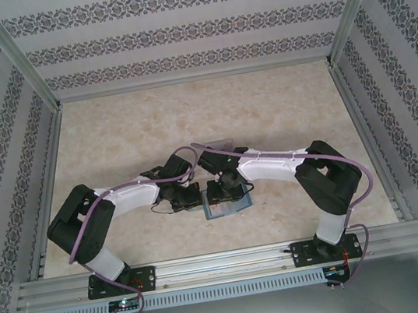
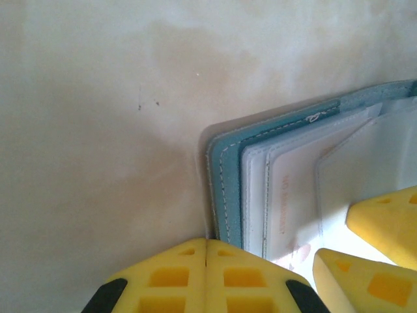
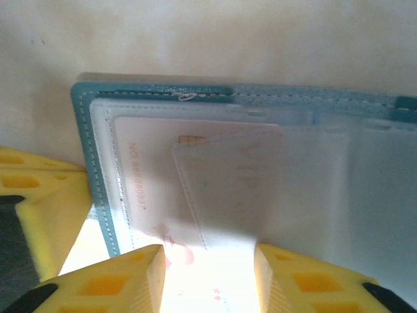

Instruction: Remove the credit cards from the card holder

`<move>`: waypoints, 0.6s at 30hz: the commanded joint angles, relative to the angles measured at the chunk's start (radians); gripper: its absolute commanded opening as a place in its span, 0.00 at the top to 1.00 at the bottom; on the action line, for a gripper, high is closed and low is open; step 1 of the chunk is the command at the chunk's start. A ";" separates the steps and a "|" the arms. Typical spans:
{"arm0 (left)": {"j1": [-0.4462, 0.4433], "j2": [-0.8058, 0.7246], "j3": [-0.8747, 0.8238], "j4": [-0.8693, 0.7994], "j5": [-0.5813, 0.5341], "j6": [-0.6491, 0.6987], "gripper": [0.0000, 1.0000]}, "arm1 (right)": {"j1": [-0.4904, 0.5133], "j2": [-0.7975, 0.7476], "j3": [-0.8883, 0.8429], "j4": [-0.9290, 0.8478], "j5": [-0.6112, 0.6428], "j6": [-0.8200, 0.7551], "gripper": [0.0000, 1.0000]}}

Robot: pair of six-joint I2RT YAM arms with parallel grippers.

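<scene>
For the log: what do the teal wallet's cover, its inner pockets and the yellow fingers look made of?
Teal folding wallet cover: leather or faux leather, matte, judging by the pale stitching along its edge. Inner pockets: translucent frosted plastic film; a pale card shows through. Yellow fingers: matte moulded plastic or rubber with square recesses; which, unclear.

We see the teal wallet [image 3: 83, 150] lying open, flat, near the tabletop's [image 1: 187, 112] near edge, a pale card [image 3: 146, 189] in its clear pocket.
</scene>
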 commanded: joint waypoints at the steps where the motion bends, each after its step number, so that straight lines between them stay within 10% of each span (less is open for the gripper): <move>1: -0.017 0.000 -0.022 -0.020 0.004 -0.001 1.00 | 0.020 0.027 0.042 -0.121 0.093 -0.031 0.55; 18: -0.017 -0.009 -0.028 -0.016 0.005 0.001 1.00 | 0.069 0.071 0.187 -0.363 0.314 -0.065 0.50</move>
